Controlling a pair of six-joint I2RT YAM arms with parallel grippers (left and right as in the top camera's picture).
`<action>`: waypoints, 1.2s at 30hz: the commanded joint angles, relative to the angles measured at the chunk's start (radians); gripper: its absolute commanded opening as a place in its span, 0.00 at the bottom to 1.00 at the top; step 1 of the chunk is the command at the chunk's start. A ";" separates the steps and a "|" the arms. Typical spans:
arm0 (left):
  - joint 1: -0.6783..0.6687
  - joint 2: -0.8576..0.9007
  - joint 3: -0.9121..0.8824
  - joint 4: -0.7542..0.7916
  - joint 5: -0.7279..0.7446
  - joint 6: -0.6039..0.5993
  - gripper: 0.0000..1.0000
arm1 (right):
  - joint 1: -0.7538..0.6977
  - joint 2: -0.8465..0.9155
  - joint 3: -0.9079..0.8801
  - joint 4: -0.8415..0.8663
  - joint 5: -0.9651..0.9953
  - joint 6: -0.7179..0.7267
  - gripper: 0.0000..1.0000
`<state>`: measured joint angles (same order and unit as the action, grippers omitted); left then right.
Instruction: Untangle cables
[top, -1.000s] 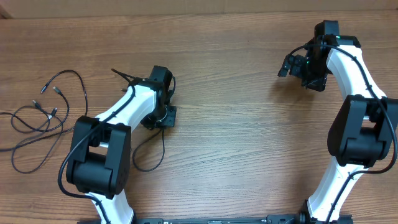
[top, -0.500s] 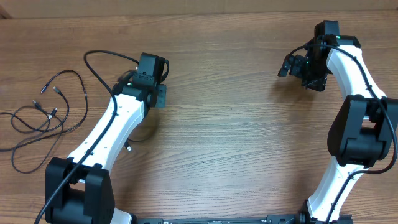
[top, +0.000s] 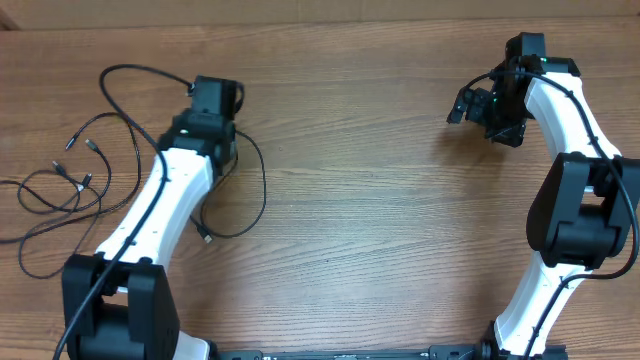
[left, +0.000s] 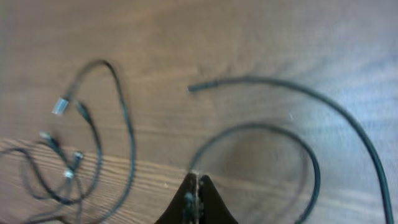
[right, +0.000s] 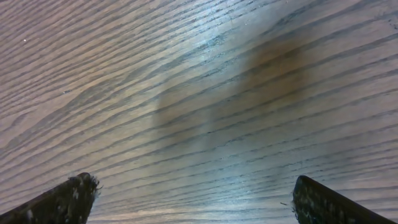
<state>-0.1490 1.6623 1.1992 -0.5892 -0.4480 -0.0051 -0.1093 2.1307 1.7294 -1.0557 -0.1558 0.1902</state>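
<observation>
The left gripper (left: 196, 191) is pinching a lone cable (left: 252, 126) between closed jaws, and the cord is arcing away from its fingertips across the table (top: 360, 200). Just beyond, off to the left, the other cables (top: 68, 190) are lying in a loose overlapping knot, silver plugs (left: 59, 106) showing. Farthest off, the right gripper (right: 196, 198) is hovering wide open over the wood, holding nothing. The step in hand seems to be moving 1 separate strand toward the others. The next move is likely calling for laying it over by the knot, then releasing.
</observation>
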 joint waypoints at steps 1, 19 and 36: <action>0.022 -0.007 0.002 -0.056 0.240 0.020 0.25 | 0.002 -0.032 0.008 0.004 0.006 -0.002 1.00; 0.125 0.000 -0.095 -0.299 0.251 -0.417 1.00 | 0.002 -0.032 0.008 0.004 0.006 -0.002 1.00; 0.286 0.000 -0.365 0.118 0.258 -0.410 0.25 | 0.002 -0.032 0.008 0.004 0.006 -0.002 1.00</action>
<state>0.1272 1.6627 0.8608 -0.4877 -0.1894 -0.4267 -0.1093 2.1307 1.7294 -1.0565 -0.1558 0.1902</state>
